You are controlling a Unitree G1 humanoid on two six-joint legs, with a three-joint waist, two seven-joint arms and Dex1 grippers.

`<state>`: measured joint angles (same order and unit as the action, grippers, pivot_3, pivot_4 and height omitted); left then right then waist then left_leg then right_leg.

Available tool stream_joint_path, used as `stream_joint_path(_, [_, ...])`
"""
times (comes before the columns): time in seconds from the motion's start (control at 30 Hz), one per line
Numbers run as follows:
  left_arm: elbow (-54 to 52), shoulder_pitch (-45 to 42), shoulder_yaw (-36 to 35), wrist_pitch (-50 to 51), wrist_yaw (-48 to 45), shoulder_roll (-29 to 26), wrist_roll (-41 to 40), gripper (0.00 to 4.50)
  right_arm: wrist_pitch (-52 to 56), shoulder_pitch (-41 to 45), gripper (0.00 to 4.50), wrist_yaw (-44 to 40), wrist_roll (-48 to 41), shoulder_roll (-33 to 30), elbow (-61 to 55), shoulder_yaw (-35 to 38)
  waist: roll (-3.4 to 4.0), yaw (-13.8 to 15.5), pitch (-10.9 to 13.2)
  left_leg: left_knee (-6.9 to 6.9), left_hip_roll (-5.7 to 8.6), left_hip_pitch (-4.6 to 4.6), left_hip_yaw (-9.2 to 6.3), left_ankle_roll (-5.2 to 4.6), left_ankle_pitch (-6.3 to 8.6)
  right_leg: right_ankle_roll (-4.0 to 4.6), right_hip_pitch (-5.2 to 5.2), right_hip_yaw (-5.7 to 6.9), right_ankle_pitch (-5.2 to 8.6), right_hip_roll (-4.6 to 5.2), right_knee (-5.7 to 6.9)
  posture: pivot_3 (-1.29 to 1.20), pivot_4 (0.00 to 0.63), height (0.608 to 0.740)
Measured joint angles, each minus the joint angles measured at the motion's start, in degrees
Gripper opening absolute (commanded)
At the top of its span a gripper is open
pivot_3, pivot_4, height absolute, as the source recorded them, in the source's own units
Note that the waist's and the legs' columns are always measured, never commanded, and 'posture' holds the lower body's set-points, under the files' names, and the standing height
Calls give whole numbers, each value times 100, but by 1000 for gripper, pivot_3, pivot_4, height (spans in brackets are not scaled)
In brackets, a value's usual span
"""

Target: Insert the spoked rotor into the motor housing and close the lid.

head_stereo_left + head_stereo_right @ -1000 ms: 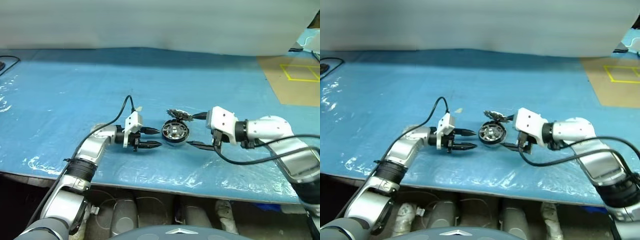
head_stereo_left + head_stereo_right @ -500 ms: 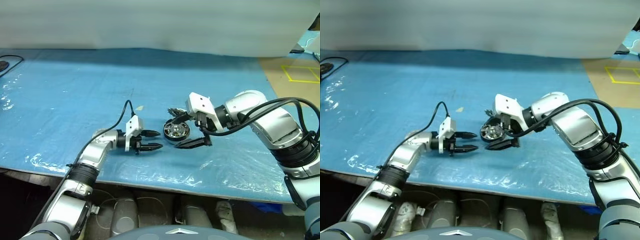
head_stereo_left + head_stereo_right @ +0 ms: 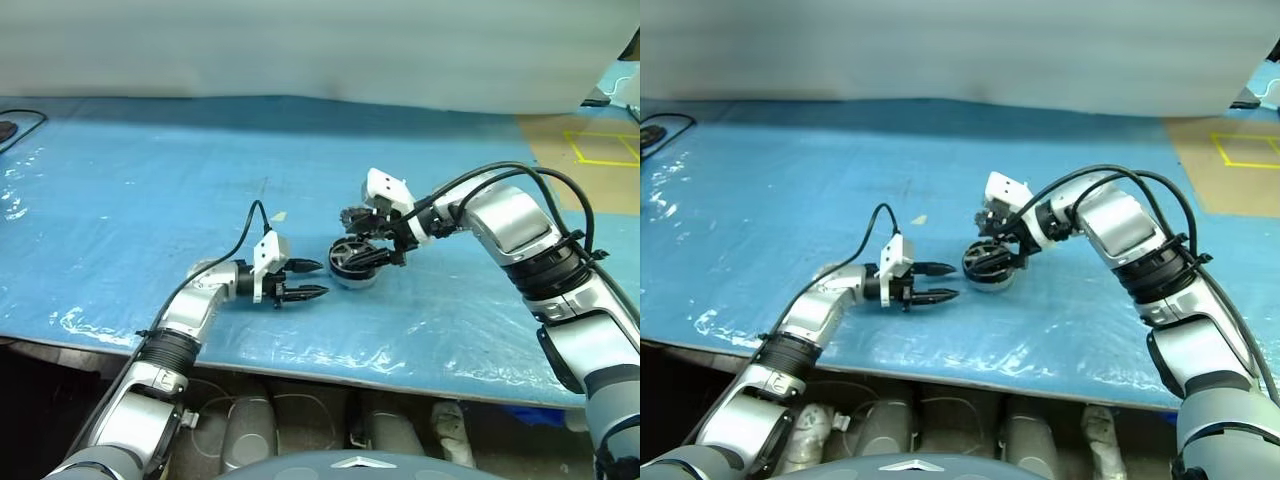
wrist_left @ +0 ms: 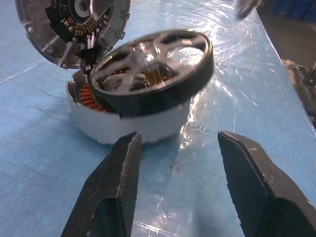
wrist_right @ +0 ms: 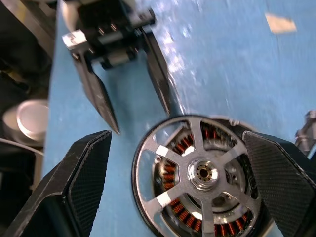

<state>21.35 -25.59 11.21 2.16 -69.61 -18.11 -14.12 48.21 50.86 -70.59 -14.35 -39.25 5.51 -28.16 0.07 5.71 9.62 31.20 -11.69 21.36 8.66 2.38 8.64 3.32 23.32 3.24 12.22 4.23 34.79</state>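
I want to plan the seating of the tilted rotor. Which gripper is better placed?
Right, probably: the right gripper stands open astride the spoked rotor, which sits askew on the motor housing. The left gripper waits beside it.

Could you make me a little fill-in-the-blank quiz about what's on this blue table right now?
1. The rotor sits tilted on top of the ______.
2. The lid stands ______, hinged up behind the rotor.
3. The right gripper has its fingers spread to either side of the ______.
4. The left gripper is open and holds ______.

Missing words: housing; open; rotor; nothing
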Motion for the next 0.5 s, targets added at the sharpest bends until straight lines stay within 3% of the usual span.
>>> stream_joint_path(0.27, [-1, 0, 0, -38, 19, 3, 6, 2591, -335, -42, 4475, 150, 292, 144, 155, -2, 0, -20, 0, -1, -1, 1, 1, 0, 0, 0, 5, 0, 0, -1, 1, 0, 150, 740])
stream_joint_path(0.5, [0, 0, 0, -40, 40, 4, 26, 2591, 501, 30, 4475, -64, -351, 217, -83, 528, 0, -12, 0, -1, -1, 2, 1, -1, 0, 0, 6, 0, 0, -1, 1, 0, 150, 740])
